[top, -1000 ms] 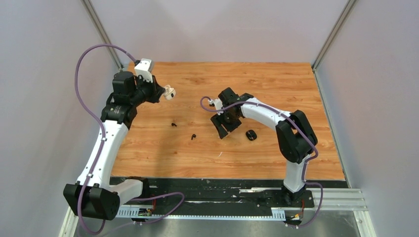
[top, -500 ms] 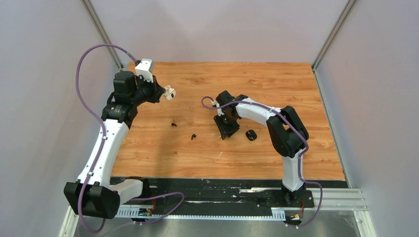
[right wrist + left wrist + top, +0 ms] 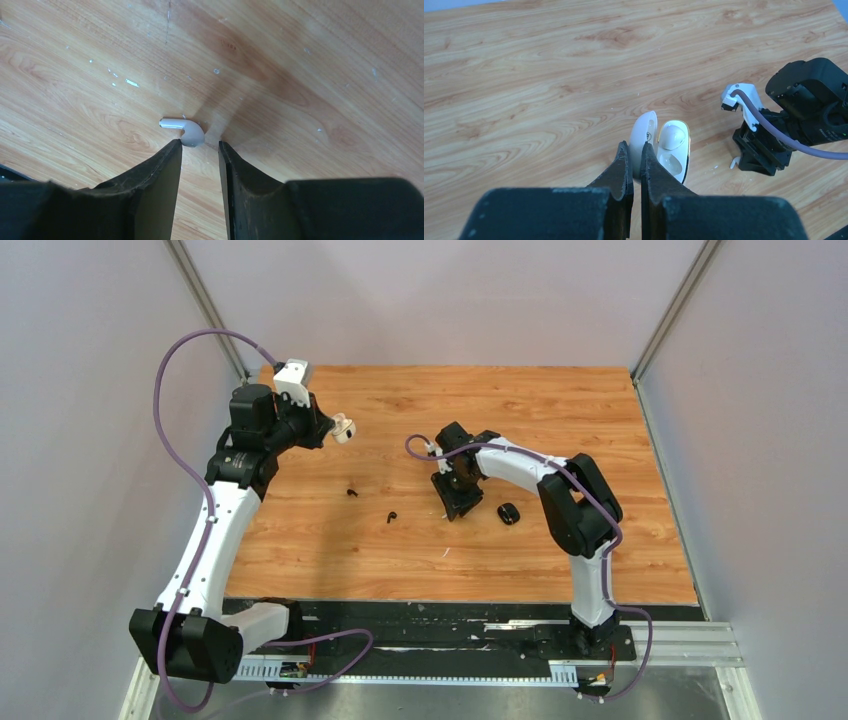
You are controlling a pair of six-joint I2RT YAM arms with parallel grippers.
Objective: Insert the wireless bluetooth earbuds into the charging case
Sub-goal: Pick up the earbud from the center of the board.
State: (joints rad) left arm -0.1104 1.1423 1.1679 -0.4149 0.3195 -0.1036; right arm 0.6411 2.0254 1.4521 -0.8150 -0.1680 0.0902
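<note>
1. Since a second ago, the right arm's elbow has folded in closer and the right gripper point(image 3: 200, 145) has narrowed its jaws. The left arm has not moved.
2. The right gripper's jaws stand partly apart, low over the table point(image 3: 500, 400). A white earbud point(image 3: 187, 130) lies just beyond the gap, not pinched.
3. The left gripper point(image 3: 635, 150) clamps the opened white charging case point(image 3: 671, 150), held above the table's far-left part.
4. Two black earbuds point(image 3: 352, 492) point(image 3: 391, 517) lie apart between the arms, and a black oval case point(image 3: 509, 513) sits just right of the right gripper.
5. The table is orange wood-grain laminate with pale specks, and plain pale walls point(image 3: 450, 300) enclose it.
6. The white earbud is glossy, with a rounded bulb and a short straight stem. The white case is a smooth clamshell.
</note>
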